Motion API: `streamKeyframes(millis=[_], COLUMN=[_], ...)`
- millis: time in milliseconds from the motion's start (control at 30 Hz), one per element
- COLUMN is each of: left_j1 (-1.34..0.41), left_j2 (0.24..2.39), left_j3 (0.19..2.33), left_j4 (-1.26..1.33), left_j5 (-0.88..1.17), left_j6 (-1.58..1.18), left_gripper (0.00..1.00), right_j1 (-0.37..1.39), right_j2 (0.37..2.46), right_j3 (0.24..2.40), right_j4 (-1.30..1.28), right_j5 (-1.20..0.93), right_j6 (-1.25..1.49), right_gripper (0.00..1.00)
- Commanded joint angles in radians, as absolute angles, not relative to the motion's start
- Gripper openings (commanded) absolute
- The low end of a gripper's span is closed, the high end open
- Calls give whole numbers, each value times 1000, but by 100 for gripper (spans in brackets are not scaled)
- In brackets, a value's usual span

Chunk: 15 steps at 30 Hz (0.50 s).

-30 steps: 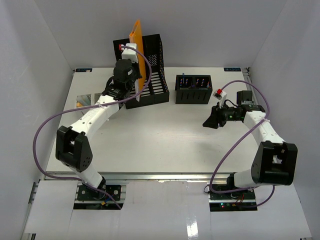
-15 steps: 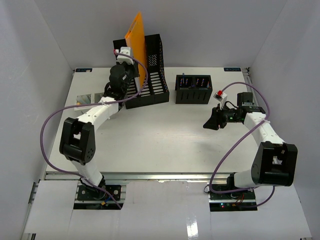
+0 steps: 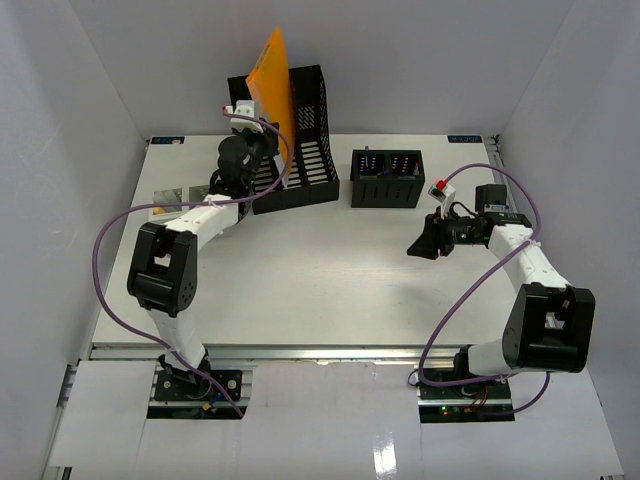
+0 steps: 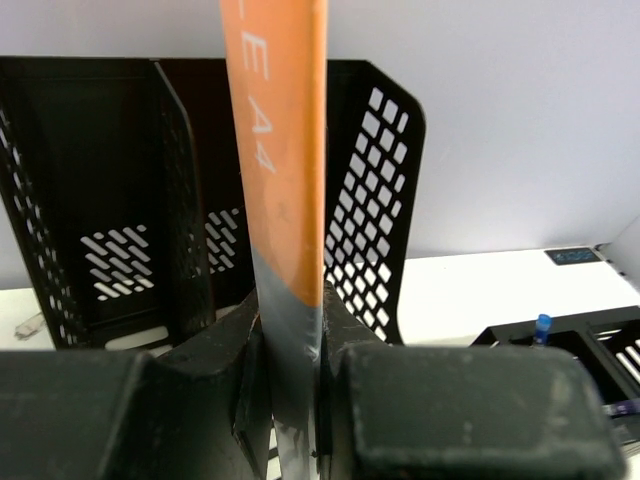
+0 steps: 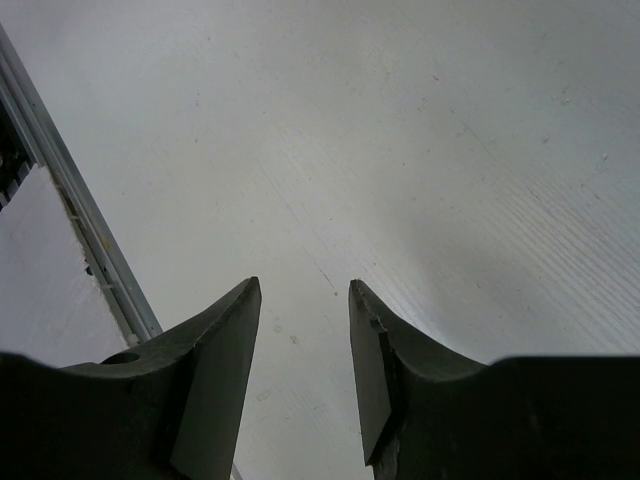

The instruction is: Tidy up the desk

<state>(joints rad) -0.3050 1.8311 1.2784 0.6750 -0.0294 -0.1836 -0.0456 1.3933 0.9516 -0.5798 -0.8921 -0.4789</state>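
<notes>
An orange folder (image 3: 272, 78) stands upright over the black mesh file rack (image 3: 305, 150) at the back of the white desk (image 3: 300, 275). My left gripper (image 3: 255, 112) is shut on the folder's lower grey edge (image 4: 290, 320); the orange folder (image 4: 278, 150) rises between the jaws, with the rack's compartments (image 4: 375, 200) behind it. My right gripper (image 3: 418, 247) hovers over bare desk (image 5: 450, 150) at the right, open with nothing between its fingers (image 5: 305, 290).
A black pen organiser (image 3: 387, 178) with pens stands right of the rack and shows at the lower right of the left wrist view (image 4: 560, 335). Small flat items (image 3: 165, 200) lie at the desk's left edge. A silver rail (image 3: 300, 350) runs along the front.
My left arm has reached farther back and left, carrying the orange folder lower and turning its face more into view above the rack. The right arm has hardly moved.
</notes>
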Motion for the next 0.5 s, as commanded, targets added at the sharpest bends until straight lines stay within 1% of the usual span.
streamKeyframes(millis=[0,200,267,467], left_j1=[-305,-305,-304,-305], left_j2=[1830,1845,1853,1870], left_j3=[1258,1200,1191,1231], left_j4=[783,837,850,847], left_j5=[-2,1,32,71], left_j6=[-229,-215,-204,-135], left_gripper=[0,0,0,0], right_j1=[-52,-52,-52,-52], right_j2=[1388,1388,1390,1390], right_j3=[944,942,941,939], right_j4=[-565,-565,-565,-565], right_j5=[-905,-911,-913,-914], right_j6=[-483,-483,-483,-483], right_gripper=[47,47,47,47])
